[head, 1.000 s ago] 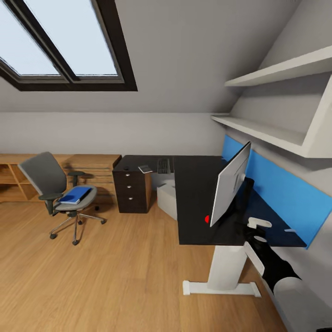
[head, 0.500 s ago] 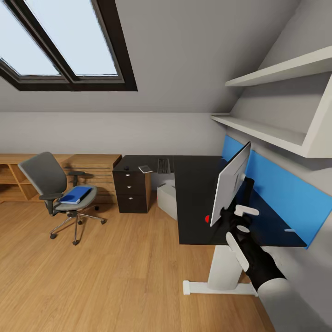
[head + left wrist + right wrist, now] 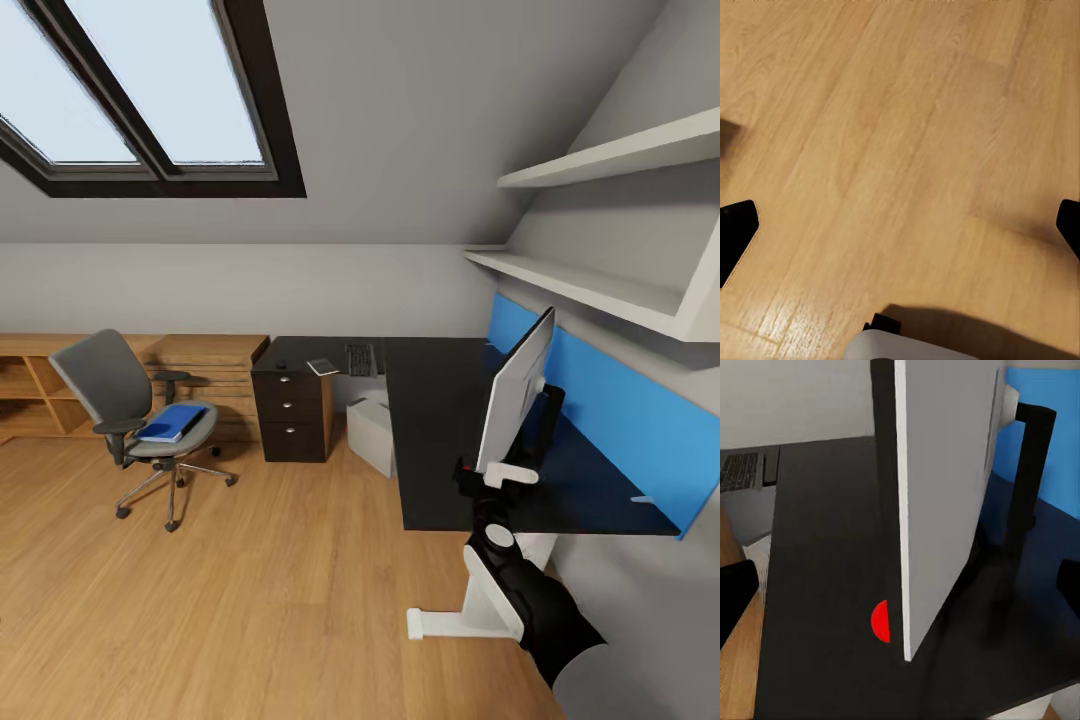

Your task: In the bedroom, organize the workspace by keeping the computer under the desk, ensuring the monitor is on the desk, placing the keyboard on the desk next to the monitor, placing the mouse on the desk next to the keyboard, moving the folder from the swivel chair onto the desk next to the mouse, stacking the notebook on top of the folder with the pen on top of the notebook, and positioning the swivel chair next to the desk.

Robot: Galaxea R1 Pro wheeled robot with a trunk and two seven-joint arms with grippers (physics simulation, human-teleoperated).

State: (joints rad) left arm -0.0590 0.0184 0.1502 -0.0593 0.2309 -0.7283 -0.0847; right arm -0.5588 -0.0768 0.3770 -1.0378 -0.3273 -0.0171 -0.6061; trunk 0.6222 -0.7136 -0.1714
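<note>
Black tabletop [image 3: 430,420] carries the monitor [image 3: 515,395] upright along its right edge by the blue wall panel [image 3: 610,415], so that requirement reads as met. Right end effector [image 3: 490,478] sits at the near edge beside the monitor's lower corner; the wrist view shows its fingers spread, holding nothing. Left end effector [image 3: 900,225] is likewise spread, facing wood floor [image 3: 900,135]. Keyboard [image 3: 359,358] and notebook [image 3: 322,366] lie at the far edge. Computer [image 3: 372,432] stands beneath. Folder [image 3: 172,422] rests on the swivel chair [image 3: 140,420], well apart from the desk, judged outstanding.
</note>
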